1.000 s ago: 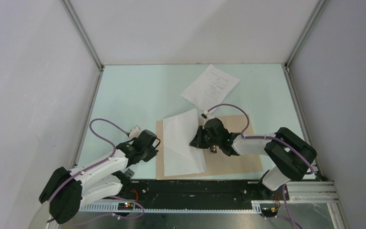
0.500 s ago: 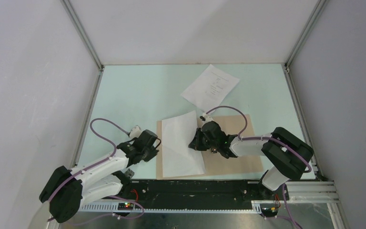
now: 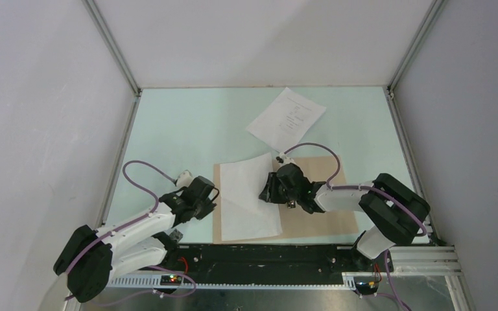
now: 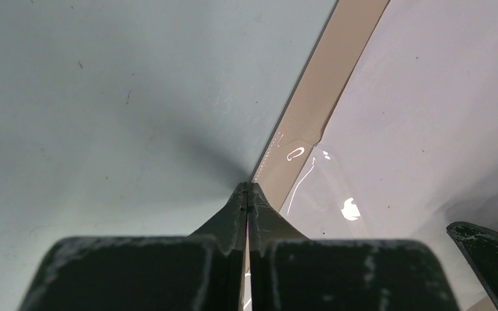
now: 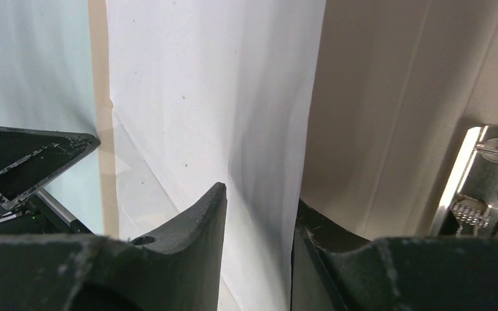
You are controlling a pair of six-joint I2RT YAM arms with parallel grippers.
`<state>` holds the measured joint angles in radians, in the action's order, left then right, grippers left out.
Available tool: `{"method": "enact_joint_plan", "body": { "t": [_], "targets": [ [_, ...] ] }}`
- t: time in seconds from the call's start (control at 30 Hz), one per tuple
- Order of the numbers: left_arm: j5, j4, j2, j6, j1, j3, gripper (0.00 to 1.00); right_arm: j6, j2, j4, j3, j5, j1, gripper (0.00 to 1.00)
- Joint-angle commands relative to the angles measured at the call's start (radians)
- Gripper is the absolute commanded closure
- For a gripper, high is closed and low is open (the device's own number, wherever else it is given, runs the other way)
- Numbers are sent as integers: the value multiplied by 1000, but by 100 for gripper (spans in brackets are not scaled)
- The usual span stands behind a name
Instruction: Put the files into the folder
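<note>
The left end effector (image 4: 247, 194), its fingers pressed together on nothing, sits low at the left edge of the folder (image 3: 318, 220), tip pointing at the tan border. The folder lies open and flat on the desk (image 3: 188, 129). A blank white sheet (image 3: 249, 197) covers the folder's left half, slightly askew. Over the folder's middle, the right end effector (image 5: 259, 201) has its fingers apart, with the sheet's right edge running through the gap between them. A metal clip (image 5: 486, 188) shows on the folder just right of it. Just beyond the folder's far edge, the printed sheet (image 3: 286, 118) lies tilted on the desk.
</note>
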<state>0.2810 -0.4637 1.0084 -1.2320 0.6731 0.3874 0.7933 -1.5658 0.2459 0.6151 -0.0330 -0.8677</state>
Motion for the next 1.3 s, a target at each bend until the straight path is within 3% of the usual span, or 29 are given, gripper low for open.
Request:
{"method": "enact_joint_plan", "body": {
  "t": [0.0, 0.13, 0.23, 0.27, 1.27],
  "targets": [
    [7, -57, 26, -9, 13, -14, 100, -12, 41, -19, -3, 33, 17, 62],
    [6, -56, 28, -10, 12, -13, 100, -10, 49, -22, -9, 33, 36, 71],
    [4, -56, 32, -9, 13, -12, 100, -9, 45, -26, -16, 48, 37, 97],
    [4, -56, 32, -8, 13, -11, 100, -9, 46, -28, -20, 67, 37, 99],
    [-3, -57, 60, -9, 19, -1, 100, 136, 4, 122, -60, 134, -14, 100]
  ]
}}
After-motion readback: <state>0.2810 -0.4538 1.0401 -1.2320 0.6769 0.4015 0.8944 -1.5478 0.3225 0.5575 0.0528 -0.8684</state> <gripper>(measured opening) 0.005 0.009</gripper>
